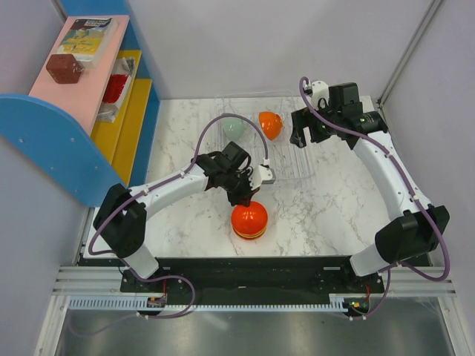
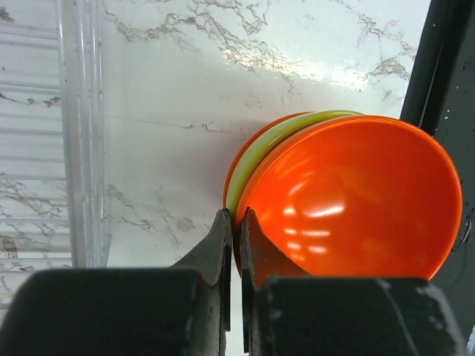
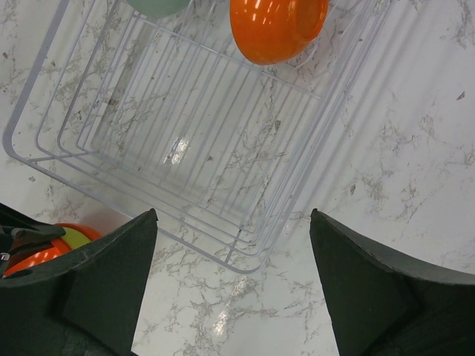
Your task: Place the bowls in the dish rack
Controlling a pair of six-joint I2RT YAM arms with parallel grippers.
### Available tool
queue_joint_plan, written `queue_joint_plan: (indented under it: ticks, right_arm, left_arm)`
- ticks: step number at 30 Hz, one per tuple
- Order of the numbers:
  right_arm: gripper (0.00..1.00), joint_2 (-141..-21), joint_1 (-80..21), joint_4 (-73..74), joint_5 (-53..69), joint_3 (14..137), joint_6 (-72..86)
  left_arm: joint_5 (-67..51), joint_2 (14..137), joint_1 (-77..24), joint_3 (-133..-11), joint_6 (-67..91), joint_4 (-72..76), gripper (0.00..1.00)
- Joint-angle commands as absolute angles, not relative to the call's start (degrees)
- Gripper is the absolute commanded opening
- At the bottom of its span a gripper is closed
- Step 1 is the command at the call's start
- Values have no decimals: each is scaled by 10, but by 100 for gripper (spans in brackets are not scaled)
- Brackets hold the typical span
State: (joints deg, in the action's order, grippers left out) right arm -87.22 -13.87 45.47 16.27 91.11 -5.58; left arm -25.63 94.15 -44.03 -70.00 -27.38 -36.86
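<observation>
Left gripper (image 2: 236,216) sits at the far edge of the stack of bowls (image 1: 249,220) on the marble-pattern tabletop (image 1: 326,215). Its jaws are drawn almost together, and the rim of the top orange bowl (image 2: 356,200) runs into the slit between them, so I read this as a pinch on that rim. A yellow-green bowl (image 2: 256,159) is nested next in the stack, with another orange edge showing behind it. The dish rack (image 1: 289,165) lies just beyond the stack, away from the arm bases and slightly right, with the left gripper between the two. A pale green bowl (image 1: 234,126) and a racked orange bowl (image 1: 270,124) occupy its far end, and the near wires are bare. Rack's long axis is not clear from these views. Right gripper (image 3: 234,215) hovers over the rack's near right corner, jaws spread wide, holding nothing. Left arm is the nearer one to the stack. Judgement: the coming move is an opening of the left jaws to let go of the rim.
</observation>
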Motion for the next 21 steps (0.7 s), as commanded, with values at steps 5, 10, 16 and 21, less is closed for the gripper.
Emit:
queue_joint_plan:
  ticks: [5, 10, 16, 21]
  right_arm:
    - [91, -877, -140, 439, 174, 910, -51]
    - [91, -883, -140, 439, 184, 910, -48]
    - [91, -887, -140, 439, 191, 906, -48]
    - [91, -888, -140, 439, 192, 905, -48]
  left_arm:
    - [-284, 927, -442, -751, -298, -385, 2]
    - [-304, 914, -442, -761, -307, -404, 2]
    - [-315, 937, -443, -737, -314, -408, 2]
    - [-316, 950, -443, -729, -318, -409, 2]
